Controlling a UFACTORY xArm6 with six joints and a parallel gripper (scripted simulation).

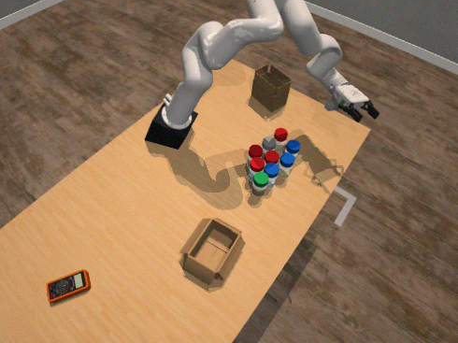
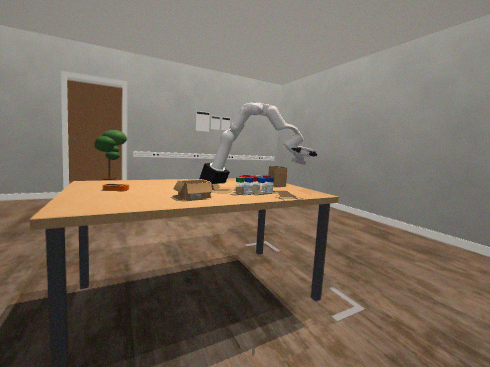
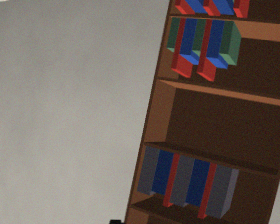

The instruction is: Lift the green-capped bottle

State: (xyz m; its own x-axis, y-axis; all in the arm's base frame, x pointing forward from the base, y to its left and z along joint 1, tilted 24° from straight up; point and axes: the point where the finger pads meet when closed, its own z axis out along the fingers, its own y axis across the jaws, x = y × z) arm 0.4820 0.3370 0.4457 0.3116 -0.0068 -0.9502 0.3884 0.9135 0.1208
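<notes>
The bottle with the green cap stands at the near corner of a tight cluster of bottles on the wooden table. The others have red caps, blue caps and a grey cap. The cluster also shows in the exterior view, with the green cap at its left end. My gripper is open and empty, high in the air over the table's far right edge, well away from the bottles. It also shows in the exterior view. The wrist view shows only a wall and a bookshelf.
An open brown box stands behind the cluster. An open cardboard box lies nearer the front. An orange multimeter lies at the front left. The arm's black base stands left of the bottles.
</notes>
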